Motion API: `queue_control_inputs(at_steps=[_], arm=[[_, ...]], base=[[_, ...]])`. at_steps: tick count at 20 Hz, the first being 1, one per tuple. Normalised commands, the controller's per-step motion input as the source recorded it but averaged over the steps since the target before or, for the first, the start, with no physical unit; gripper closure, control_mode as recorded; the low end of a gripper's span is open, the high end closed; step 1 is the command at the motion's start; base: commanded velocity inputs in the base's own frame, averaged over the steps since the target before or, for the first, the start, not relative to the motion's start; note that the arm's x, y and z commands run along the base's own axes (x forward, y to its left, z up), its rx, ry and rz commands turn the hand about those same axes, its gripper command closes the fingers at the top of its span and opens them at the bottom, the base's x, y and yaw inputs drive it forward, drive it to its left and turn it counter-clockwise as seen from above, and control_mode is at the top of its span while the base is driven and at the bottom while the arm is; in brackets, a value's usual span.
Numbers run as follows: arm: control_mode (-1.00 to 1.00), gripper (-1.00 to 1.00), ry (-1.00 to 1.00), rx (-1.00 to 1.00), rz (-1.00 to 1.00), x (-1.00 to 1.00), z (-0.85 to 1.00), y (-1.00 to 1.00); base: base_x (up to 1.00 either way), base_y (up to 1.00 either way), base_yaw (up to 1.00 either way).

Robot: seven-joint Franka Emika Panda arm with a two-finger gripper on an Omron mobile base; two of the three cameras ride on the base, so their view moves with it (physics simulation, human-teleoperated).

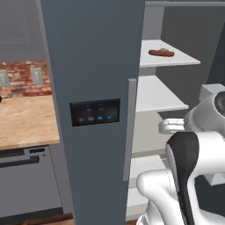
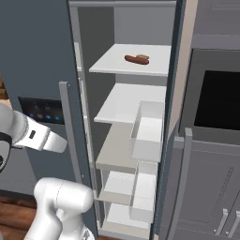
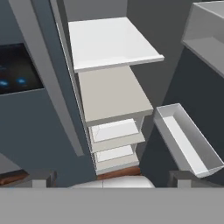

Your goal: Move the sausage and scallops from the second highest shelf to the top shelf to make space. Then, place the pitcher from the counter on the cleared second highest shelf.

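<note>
The reddish-brown sausage (image 1: 161, 53) (image 2: 136, 59) lies on the top shelf (image 1: 184, 59) (image 2: 110, 63) of the open fridge. The tan scallops (image 2: 143, 56) sit right behind it, touching or nearly so. The second highest shelf (image 1: 162, 99) (image 2: 124, 105) (image 3: 109, 41) below is bare. My gripper (image 3: 112, 177) is open and holds nothing, back from the fridge and facing its lower shelves. A dark sliver (image 1: 1, 100) at the left frame edge on the wooden counter (image 1: 26, 118) may be the pitcher; too little shows to tell.
The shut fridge door (image 1: 94, 88) with its lit panel stands left of the open compartment. The open door on the right carries white bins (image 2: 147, 129) (image 3: 186, 138). A beige shelf (image 3: 111, 94) and drawers (image 3: 113, 131) lie lower down. A dark oven (image 2: 218, 101) stands at the right.
</note>
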Motion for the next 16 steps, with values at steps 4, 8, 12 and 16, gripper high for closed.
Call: queue_control_inputs(at_steps=[4,8,12,16], arm=[[1.00,-1.00,0.00,0.00,0.00,0.00,0.00,-0.02],[1.00,-1.00,0.00,0.00,0.00,0.00,0.00,0.00],[1.00,-1.00,0.00,0.00,0.00,0.00,0.00,0.00],[1.00,-1.00,0.00,0.00,0.00,0.00,0.00,0.00]], base=[[0.00,-0.02,0.00],[-0.02,0.00,0.13],[-0.35,0.00,0.36],[-0.51,0.14,0.46]])
